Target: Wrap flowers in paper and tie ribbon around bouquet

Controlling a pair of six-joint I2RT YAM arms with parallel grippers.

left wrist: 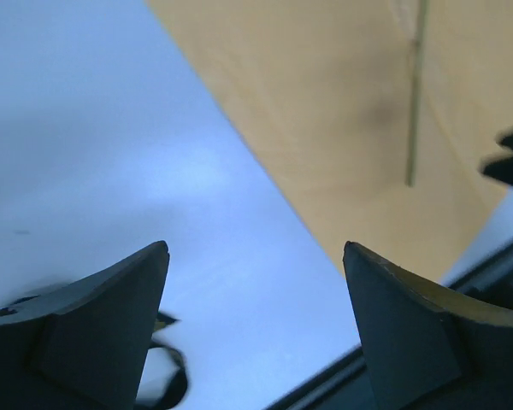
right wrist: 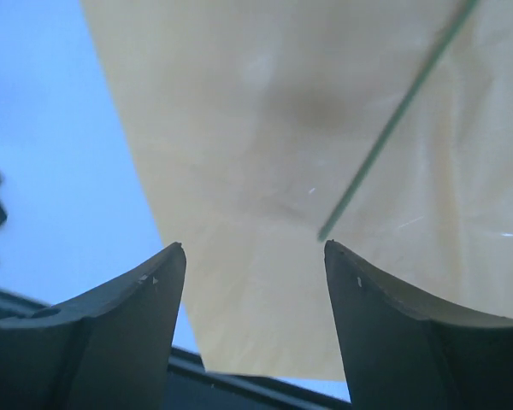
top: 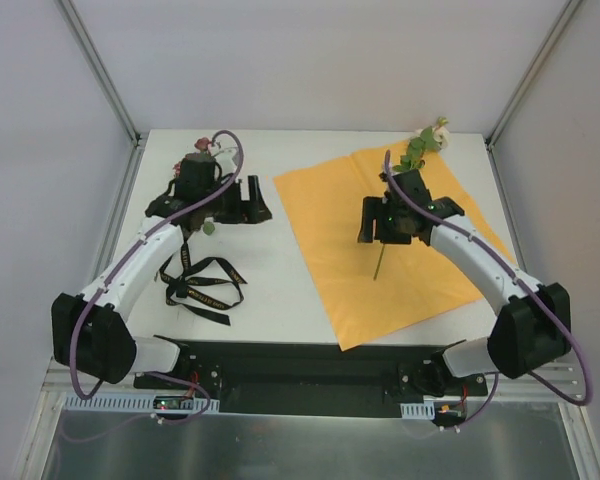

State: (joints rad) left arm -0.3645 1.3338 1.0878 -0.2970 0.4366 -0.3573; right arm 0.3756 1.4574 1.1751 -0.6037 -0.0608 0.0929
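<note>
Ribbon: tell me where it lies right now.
In the top view the ribbon lies in loose loops on the left half of the table, just right of the left arm and clear of the orange paper.

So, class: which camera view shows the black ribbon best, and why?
Top external: nearly all of the ribbon shows, looped left of the paper. Left wrist catches only a dark loop at the bottom edge; right wrist shows no clear ribbon.
</note>
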